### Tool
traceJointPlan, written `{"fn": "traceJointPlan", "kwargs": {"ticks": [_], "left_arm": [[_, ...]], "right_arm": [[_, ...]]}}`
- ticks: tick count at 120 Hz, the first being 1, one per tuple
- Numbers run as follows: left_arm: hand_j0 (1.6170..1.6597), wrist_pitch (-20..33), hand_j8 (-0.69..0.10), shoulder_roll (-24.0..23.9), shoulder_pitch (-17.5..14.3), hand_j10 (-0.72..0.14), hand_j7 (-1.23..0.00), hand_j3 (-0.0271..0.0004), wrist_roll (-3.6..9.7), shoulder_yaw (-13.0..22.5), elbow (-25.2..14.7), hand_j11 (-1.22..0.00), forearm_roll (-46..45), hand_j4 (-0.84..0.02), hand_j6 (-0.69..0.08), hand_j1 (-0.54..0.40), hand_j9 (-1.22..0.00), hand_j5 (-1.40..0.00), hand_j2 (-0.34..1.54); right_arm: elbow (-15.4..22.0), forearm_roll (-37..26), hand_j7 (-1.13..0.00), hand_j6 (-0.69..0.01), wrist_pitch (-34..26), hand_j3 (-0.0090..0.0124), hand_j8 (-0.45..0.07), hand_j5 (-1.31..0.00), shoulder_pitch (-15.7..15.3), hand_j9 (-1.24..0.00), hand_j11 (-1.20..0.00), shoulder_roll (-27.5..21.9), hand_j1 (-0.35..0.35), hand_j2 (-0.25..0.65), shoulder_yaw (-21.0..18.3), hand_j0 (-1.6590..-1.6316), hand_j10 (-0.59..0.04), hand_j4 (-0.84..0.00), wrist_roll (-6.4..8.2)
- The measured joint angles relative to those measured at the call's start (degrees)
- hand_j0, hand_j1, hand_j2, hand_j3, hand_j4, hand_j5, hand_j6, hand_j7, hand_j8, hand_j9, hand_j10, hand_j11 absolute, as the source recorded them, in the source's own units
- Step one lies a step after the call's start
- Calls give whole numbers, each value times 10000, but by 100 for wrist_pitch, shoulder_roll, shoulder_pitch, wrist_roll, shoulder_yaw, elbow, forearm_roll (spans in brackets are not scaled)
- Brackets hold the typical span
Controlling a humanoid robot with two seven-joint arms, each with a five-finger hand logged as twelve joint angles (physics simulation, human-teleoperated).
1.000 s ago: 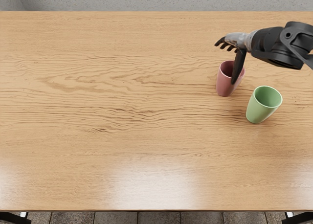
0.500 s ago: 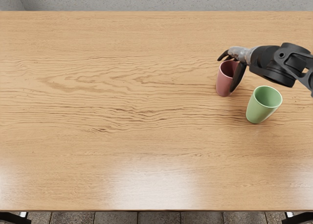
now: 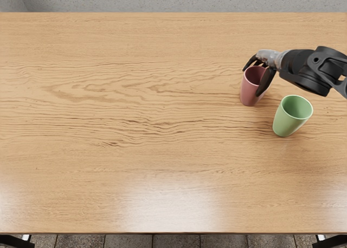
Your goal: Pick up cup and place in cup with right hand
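Overall, a light wooden table [image 3: 135, 167] fills most of the view, seen from above at a slant, its brown grain running in wavy lines from left to right. Beyond its far edge is a speckled grey surface [image 3: 162, 0], with a corner line at the far left. At the near left, part of a dark metal support [image 3: 19, 240] shows below the table's edge. Along the near side runs a strip of grey-brown floor tiles [image 3: 176, 241], and a soft pale glare (light on a smooth finish, by its look) lies on the wood at the near middle.

In the far right part of the table stands a pink cup [image 3: 248, 94], upright, its mouth up and its inside a darker red. The right hand [image 3: 266, 56], pale grey and black, is at this cup's rim and hides part of its far and right sides; whether the hand is open or gripping the cup, I cannot tell. Just to the right and nearer stands a light green cup [image 3: 284, 123], upright and apart from the pink one. The black right arm [image 3: 306, 72] reaches in from the right edge, on the far side of the green cup. Another dark support [image 3: 331, 241] shows at the near right.
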Motion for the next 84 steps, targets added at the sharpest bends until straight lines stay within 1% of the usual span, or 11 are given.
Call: {"fn": "traceJointPlan", "kwargs": {"ticks": [7,16,27,43,49,55,68,73,78,80,84], "left_arm": [[16581,0,-3,0,0,-2,-1,0,0,0,0,0,0,-3,-3,3491,0,-1,0],[16581,0,-3,0,0,-2,0,0,0,0,0,0,0,-3,-3,3491,0,-1,0],[16581,0,-3,0,0,-2,0,0,0,1,0,0,-1,-3,-3,3491,0,-1,0],[16581,0,-3,0,0,-2,0,0,0,3,0,0,-1,-3,-3,3491,0,0,0],[16581,0,-3,0,0,-2,0,0,0,4,0,0,0,-3,-3,3491,0,0,-1],[16581,0,-3,0,0,-2,0,0,0,6,0,0,-1,-3,-3,3491,0,0,-1],[16581,0,-3,0,0,-2,0,0,0,8,0,0,0,-3,-3,3491,0,0,-1],[16581,0,-3,0,0,-2,0,0,0,8,0,1,0,-3,-3,3491,0,0,-1],[16581,0,-3,0,0,-2,0,0,0,8,0,1,0,-3,-3,3491,0,0,-1],[16581,0,-3,0,0,-2,0,0,0,8,0,1,0,-3,-3,3491,0,0,-1],[16581,0,-3,0,0,-2,0,0,0,7,0,1,-1,-3,-3,3491,0,0,-1]], "right_arm": [[13,7,-5713,-3282,21,-5,-2766,-5785,8,-5764,-5757,-13,475,-1087,13,-16541,-3880,-4327,0],[30,13,-5825,-3340,79,-1,-2748,-5897,25,-5882,-5875,-24,395,-1116,57,-16536,-3916,-4410,0],[137,24,-5914,-3351,288,-6,-2732,-6010,40,-5986,-5977,-136,358,-1197,279,-16531,-3894,-4457,0],[364,173,-5989,-3302,573,-1,-2680,-6114,96,-6071,-6054,-440,348,-1212,529,-16529,-3856,-4488,0],[518,271,-6008,-3297,652,5,-2672,-6154,148,-6101,-6088,-591,323,-1200,567,-16529,-3852,-4484,0],[688,399,-6022,-3340,736,-3,-2697,-6177,218,-6112,-6099,-763,319,-1229,590,-16529,-3877,-4487,-1],[1069,667,-6048,-3352,923,-1,-2693,-6252,372,-6159,-6128,-1206,289,-1226,613,-16528,-3883,-4461,-1],[1197,772,-6055,-3345,1008,3,-2690,-6291,433,-6185,-6147,-1395,261,-1202,617,-16528,-3886,-4437,-1],[1307,881,-6060,-3414,1121,1,-2771,-6292,516,-6200,-6156,-1597,215,-1232,619,-16527,-3915,-4444,-1],[1352,925,-6062,-3431,1164,1,-2784,-6299,549,-6209,-6165,-1678,185,-1388,620,-16526,-3933,-4443,-1],[1437,1005,-6066,-3409,1258,2,-2734,-6288,613,-6210,-6169,-1829,303,-1033,620,-16531,-3930,-4457,-1]]}}
